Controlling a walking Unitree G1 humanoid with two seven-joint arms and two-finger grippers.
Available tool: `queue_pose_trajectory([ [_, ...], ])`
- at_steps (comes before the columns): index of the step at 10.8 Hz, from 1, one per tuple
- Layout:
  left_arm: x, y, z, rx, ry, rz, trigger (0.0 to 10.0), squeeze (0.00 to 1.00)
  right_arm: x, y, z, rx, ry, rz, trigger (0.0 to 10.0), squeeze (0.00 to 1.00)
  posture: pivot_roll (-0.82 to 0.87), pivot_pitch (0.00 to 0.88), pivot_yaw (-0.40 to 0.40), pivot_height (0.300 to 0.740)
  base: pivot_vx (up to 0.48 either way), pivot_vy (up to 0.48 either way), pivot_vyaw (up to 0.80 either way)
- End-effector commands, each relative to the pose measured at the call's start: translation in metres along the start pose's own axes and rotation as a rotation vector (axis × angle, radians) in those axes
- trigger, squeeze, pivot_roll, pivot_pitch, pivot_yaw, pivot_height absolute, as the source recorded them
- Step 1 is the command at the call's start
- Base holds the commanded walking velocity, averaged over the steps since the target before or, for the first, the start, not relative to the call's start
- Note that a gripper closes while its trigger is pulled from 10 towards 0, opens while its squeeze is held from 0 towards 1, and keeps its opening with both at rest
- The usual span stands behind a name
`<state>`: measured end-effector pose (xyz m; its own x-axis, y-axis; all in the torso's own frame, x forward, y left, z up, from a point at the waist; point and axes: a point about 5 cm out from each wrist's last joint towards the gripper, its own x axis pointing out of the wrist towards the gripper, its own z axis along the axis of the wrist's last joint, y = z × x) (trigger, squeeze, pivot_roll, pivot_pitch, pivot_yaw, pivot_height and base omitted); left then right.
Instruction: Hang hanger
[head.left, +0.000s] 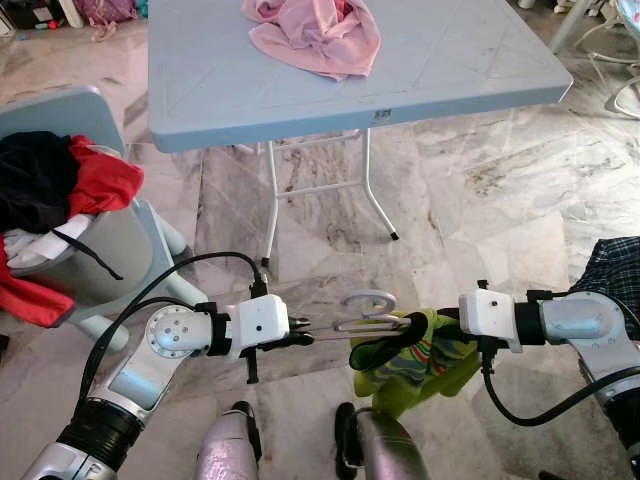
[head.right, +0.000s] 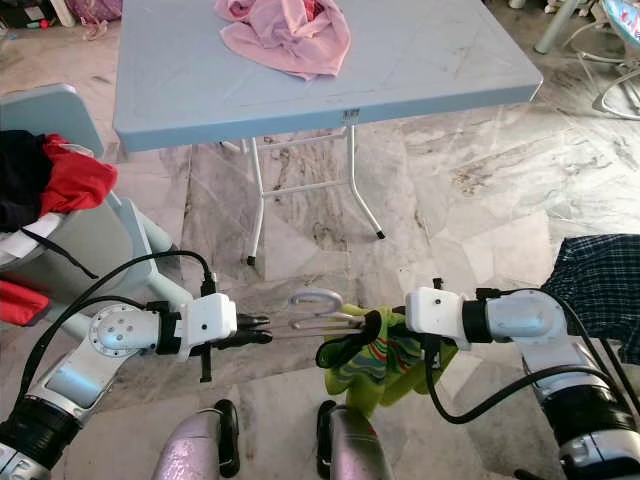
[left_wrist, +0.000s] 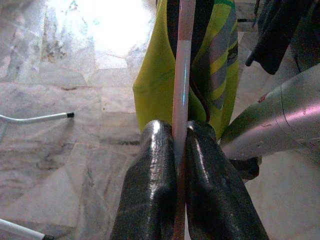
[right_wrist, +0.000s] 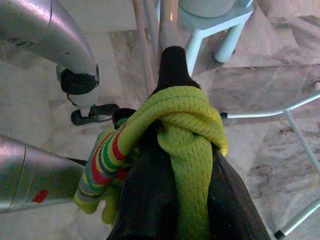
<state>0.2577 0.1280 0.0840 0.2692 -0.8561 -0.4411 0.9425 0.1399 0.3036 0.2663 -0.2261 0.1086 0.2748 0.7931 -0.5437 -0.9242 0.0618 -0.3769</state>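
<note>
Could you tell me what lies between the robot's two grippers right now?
In the left eye view, the hanger spans between the left gripper and the right gripper, with a yellow-green striped garment draped over it by the right gripper.

A pale blue folding desk is standing on a marble floor. A crumpled pink cloth is lying on the desk near its front edge.
</note>
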Motion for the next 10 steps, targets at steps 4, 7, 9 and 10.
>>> queue_pose_trajectory([
  [4,0.004,-0.006,-0.008,-0.042,0.001,0.016,0.0,0.0,-0.002,-0.008,0.005,0.079,-0.06,0.001,10.0,1.0,-0.04,0.222,-0.02,0.74,0.0,0.0,0.0],
  [7,0.008,-0.011,-0.016,-0.095,-0.043,0.097,0.0,0.0,-0.003,-0.019,0.004,0.069,-0.015,-0.03,10.0,1.0,-0.04,0.216,-0.024,0.74,0.0,0.0,0.0],
  [9,0.006,-0.015,-0.022,-0.153,-0.082,0.16,0.0,0.0,-0.014,-0.033,-0.003,0.063,0.063,-0.13,10.0,1.0,-0.04,0.215,-0.028,0.74,0.0,0.0,0.0],
  [10,0.006,-0.016,-0.021,-0.146,-0.096,0.177,0.0,0.0,-0.019,-0.043,-0.004,0.072,0.07,-0.228,10.0,1.0,-0.04,0.215,-0.028,0.74,0.0,0.0,0.0],
])
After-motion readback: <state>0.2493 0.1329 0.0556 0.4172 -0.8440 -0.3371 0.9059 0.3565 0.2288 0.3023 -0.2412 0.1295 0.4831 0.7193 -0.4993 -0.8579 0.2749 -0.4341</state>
